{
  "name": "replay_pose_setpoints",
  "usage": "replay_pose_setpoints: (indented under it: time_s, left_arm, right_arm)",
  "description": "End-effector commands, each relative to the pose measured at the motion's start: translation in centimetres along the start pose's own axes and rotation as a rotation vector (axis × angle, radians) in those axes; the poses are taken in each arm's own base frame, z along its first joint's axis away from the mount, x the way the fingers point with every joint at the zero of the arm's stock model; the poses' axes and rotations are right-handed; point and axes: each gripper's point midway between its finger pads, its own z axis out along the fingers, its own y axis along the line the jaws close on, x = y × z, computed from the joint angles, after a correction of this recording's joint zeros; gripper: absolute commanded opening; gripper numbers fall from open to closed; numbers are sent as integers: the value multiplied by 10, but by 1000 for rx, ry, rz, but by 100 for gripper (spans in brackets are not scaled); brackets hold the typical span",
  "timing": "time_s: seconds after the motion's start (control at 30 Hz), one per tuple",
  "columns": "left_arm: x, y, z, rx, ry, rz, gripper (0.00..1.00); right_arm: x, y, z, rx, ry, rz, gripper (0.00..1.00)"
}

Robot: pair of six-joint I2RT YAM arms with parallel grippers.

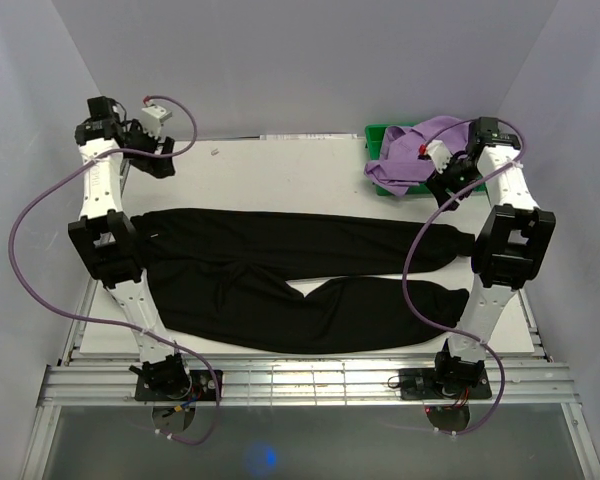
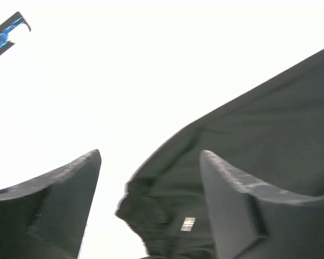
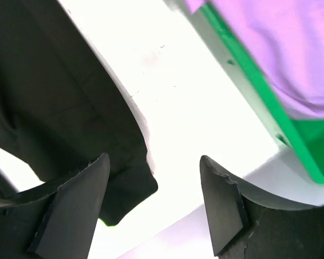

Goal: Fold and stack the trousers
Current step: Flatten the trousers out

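Black trousers point(image 1: 280, 280) lie flat across the table point(image 1: 280, 165), waist at the left and both legs running right, with a thin wedge of bare white between the legs. The left gripper point(image 1: 160, 158) hangs over the far left of the table, just beyond the waistband. Its fingers are spread and hold nothing, and its wrist view looks down on a rumpled corner of the cloth. The right gripper point(image 1: 450, 190) hovers near the far leg's cuff, just beside the green bin point(image 1: 380, 135) holding the purple garment point(image 1: 420, 150). It is spread and empty too.

The step in hand looks like the first fold, far leg over near leg. To do it well, each claw should come down on the far edge, one at the waist corner and one at the cuff. Each should pinch both layers, and the two should lift together so the cloth stays taut. The right claw needs to keep clear of the bin rim. Soft fabric will sag in the middle, so a low, even sweep toward the near edge suits it best.
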Motion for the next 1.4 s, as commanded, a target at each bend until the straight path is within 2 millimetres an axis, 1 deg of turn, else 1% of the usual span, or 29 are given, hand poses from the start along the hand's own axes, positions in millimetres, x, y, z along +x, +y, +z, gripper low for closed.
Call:
replay_pose_setpoints:
  time_s: [0.0, 0.03, 0.07, 0.1, 0.13, 0.17, 0.2, 0.23, 0.27, 0.3, 0.33, 0.43, 0.53, 0.63, 0.67, 0.77, 0.8, 0.87, 0.93, 1.07, 1.1, 1.13, 1.17, 1.2, 1.23, 1.27, 1.3, 1.37]
  left_arm:
    - [39, 28, 15, 38, 52, 24, 81]
    - [38, 35, 12, 46, 18, 31, 80]
    - [29, 38, 9, 82, -74, 40, 78]
    - [38, 53, 2, 72, -106, 29, 75]
    - [41, 59, 3, 67, -116, 37, 74]
    - [49, 67, 4, 50, -92, 51, 72]
    - [57, 70, 7, 50, -67, 68, 71]
    - [70, 72, 15, 64, -36, 115, 68]
    - [81, 72, 17, 74, -7, 116, 67]
    - [87, 73, 19, 83, 5, 122, 67]
    - [95, 72, 25, 103, 16, 136, 67]
    - [116, 69, 31, 139, 65, 135, 67]
    - [145, 64, 38, 182, 133, 151, 66]
    - [164, 63, 43, 198, 178, 170, 67]
    - [169, 66, 48, 198, 187, 174, 67]
    - [174, 73, 55, 184, 200, 178, 63]
    - [178, 73, 59, 191, 207, 181, 59]
    - [185, 74, 61, 193, 225, 188, 56]
    - [191, 73, 64, 202, 240, 190, 52]
    - [195, 68, 67, 217, 247, 188, 44]
    - [197, 67, 67, 222, 252, 186, 41]
    - [198, 66, 68, 223, 254, 185, 33]
    - [198, 65, 69, 225, 255, 185, 27]
    - [198, 66, 69, 223, 259, 185, 14]
    - [196, 67, 69, 213, 258, 173, 0]
    - [194, 69, 69, 203, 252, 162, 0]
    - [188, 70, 68, 197, 229, 156, 0]
    - [178, 74, 64, 172, 202, 143, 0]
  right_arm:
    - [13, 11, 24, -125, 37, -90, 72]
    - [13, 9, 26, -125, 38, -102, 72]
    - [15, 7, 29, -125, 44, -125, 72]
    - [17, 6, 36, -133, 48, -127, 72]
    - [15, 5, 38, -135, 35, -130, 72]
    - [15, 6, 42, -145, 34, -134, 72]
    - [16, 7, 45, -153, 31, -149, 72]
    - [15, 5, 49, -149, 21, -151, 72]
    - [16, 6, 51, -155, 19, -150, 72]
    - [16, 7, 56, -164, 19, -152, 72]
    - [17, 9, 59, -174, 12, -146, 72]
    - [24, 18, 67, -214, 26, -137, 72]
    - [29, 24, 74, -242, 35, -139, 72]
    - [35, 30, 80, -266, 44, -140, 72]
    - [36, 31, 82, -274, 47, -137, 72]
    - [38, 37, 88, -293, 58, -135, 72]
    - [38, 39, 90, -297, 59, -135, 71]
    - [39, 41, 94, -300, 62, -131, 69]
    - [37, 42, 97, -302, 62, -134, 65]
    - [34, 44, 103, -305, 66, -136, 60]
    - [34, 46, 104, -314, 70, -140, 52]
    - [35, 47, 105, -316, 77, -144, 46]
    - [34, 47, 104, -315, 78, -146, 40]
    - [33, 45, 103, -310, 79, -150, 31]
    - [33, 44, 102, -305, 80, -150, 26]
    - [31, 42, 100, -299, 81, -152, 19]
    - [27, 37, 96, -282, 77, -155, 8]
    - [25, 30, 90, -258, 83, -159, 8]
